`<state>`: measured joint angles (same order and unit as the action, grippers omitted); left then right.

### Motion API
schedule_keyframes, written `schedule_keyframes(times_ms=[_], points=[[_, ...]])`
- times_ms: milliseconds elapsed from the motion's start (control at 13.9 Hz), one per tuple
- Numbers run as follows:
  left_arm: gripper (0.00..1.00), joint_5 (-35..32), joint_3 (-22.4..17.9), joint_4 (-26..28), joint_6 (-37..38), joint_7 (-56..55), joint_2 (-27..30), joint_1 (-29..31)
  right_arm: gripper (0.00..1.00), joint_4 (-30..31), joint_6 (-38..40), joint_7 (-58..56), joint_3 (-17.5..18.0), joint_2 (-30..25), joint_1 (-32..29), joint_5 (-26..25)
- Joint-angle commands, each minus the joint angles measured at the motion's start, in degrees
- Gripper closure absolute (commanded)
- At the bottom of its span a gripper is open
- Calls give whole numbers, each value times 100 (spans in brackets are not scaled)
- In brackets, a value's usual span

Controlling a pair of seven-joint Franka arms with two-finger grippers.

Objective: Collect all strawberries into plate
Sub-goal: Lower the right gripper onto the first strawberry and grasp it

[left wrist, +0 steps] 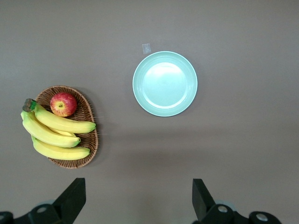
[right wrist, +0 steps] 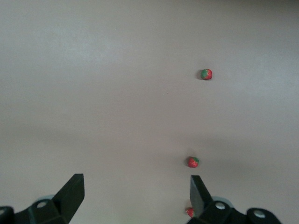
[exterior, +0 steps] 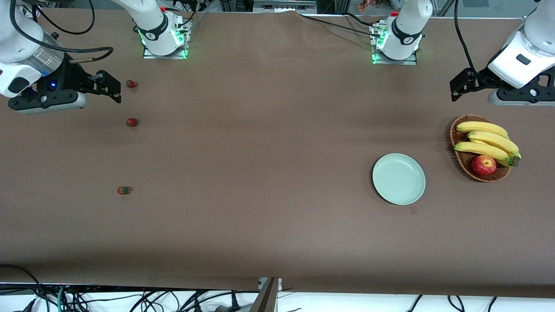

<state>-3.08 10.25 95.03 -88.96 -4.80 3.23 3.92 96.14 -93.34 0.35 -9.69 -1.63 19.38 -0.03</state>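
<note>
Fingers [right wrist: 72,193] of both grippers spread wide, empty: right gripper [right wrist: 135,198] near three strawberries [right wrist: 193,162], left gripper [left wrist: 138,198] near the plate [left wrist: 165,109].

A robotics lab: two bolted arm bases [exterior: 164,37] on a brown-covered table [exterior: 260,173], loose cables [exterior: 130,299] trailing.

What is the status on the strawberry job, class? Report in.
Left pincer open over table by basket; right pincer open by strawberries. All three berries on table, plate bare. Nothing in the way.
</note>
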Motion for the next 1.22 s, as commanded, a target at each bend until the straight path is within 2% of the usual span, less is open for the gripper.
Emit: schedule_keyframes(times_ms=[0,143,287,502,645,860,1147], points=[[0,150,-49,51,-78,-12,2,-14,0,263,-8,-481,-321,66,-57,-67],[0,150,-49,50,27,-12,11,-6,0,1016,-541,-1000,-778,75,-66,-67],[0,159,-58,50,28,-12,11,-6,0,1956,-1349,-1046,-1147,75,-66,-58],[0,272,-58,-2,28,-12,2,-6,0,3354,-2685,-1151,-1421,84,-66,-6],[0,273,-58,-11,28,-12,-7,-6,0,4199,-3687,-1151,-1457,110,-66,-6],[0,273,-58,-20,45,-12,-7,-6,0,4658,-4445,-1169,-1466,452,-75,-6],[0,282,-58,-20,54,-12,-7,-6,2,4747,-5210,-1606,-1483,1172,-259,38]])
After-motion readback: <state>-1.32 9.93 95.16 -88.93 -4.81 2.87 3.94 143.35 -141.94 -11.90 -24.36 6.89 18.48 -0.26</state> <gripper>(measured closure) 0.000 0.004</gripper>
